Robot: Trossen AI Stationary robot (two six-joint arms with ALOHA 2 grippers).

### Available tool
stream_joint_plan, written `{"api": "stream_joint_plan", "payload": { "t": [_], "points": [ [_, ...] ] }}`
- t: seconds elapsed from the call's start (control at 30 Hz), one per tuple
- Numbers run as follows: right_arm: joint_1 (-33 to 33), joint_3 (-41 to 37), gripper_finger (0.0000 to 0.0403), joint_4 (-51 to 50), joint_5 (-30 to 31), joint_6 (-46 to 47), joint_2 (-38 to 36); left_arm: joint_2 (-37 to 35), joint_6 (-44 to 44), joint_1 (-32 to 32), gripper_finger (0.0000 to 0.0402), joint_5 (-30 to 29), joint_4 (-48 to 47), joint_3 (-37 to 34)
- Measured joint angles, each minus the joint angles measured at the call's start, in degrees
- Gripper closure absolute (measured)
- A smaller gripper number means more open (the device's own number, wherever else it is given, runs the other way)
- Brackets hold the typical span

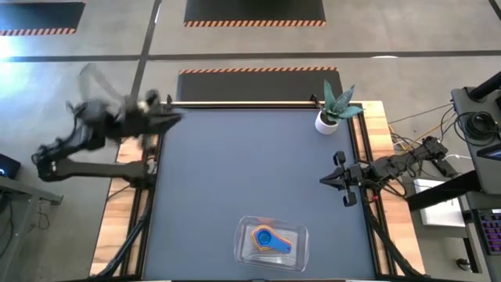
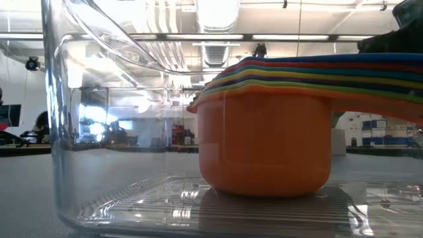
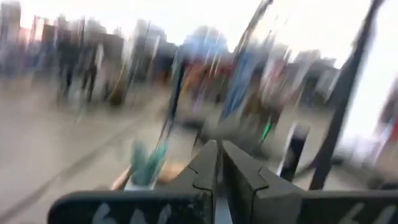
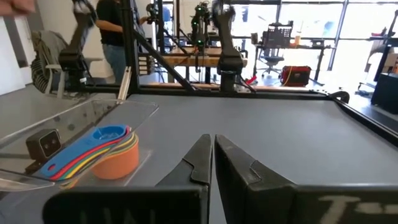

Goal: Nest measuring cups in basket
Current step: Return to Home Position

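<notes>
The measuring cups sit nested in one stack, blue on top and orange at the bottom, inside the clear basket near the table's near edge. In the low view the orange cup rests by its base on the ribbed basket floor, handles fanned to one side. In the right wrist view the stack lies in the basket. My right gripper is shut at the table's right edge; its fingers touch nothing. My left gripper hovers blurred by the far left corner, shut.
A small white pot with a green plant stands at the far right corner. The dark table top lies bare between the arms. A person stands in the room beyond the table.
</notes>
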Motion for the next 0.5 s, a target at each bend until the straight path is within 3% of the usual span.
{"api": "stream_joint_plan", "payload": {
  "t": [0.13, 0.23, 0.33, 0.43, 0.5],
  "points": [
    [0.0, 0.0, 0.0394, -0.14, 0.02, 0.02, 0.0, -20.33, -3.19, -5.91, 0.0397, -0.17, 23.08, -28.3],
    [0.0, 0.0, 0.0394, -0.21, 0.02, 0.03, 0.0, -32.88, -5.67, -7.27, 0.0397, -0.23, 27.58, -43.98],
    [0.0, 0.0, 0.0394, -0.34, 0.01, 0.02, -0.04, -44.28, -7.4, -7.52, 0.0397, 1.7, 31.55, -52.94],
    [0.0, 0.0, 0.0394, -0.3, -0.09, 0.07, -0.1, -43.09, -9.24, -7.42, 0.0397, 7.74, 31.0, -56.53],
    [0.0, 0.0, 0.0394, -0.6, 0.09, 0.03, 0.37, -41.51, -9.15, -7.51, 0.0397, 9.14, 31.07, -55.03]
  ]
}}
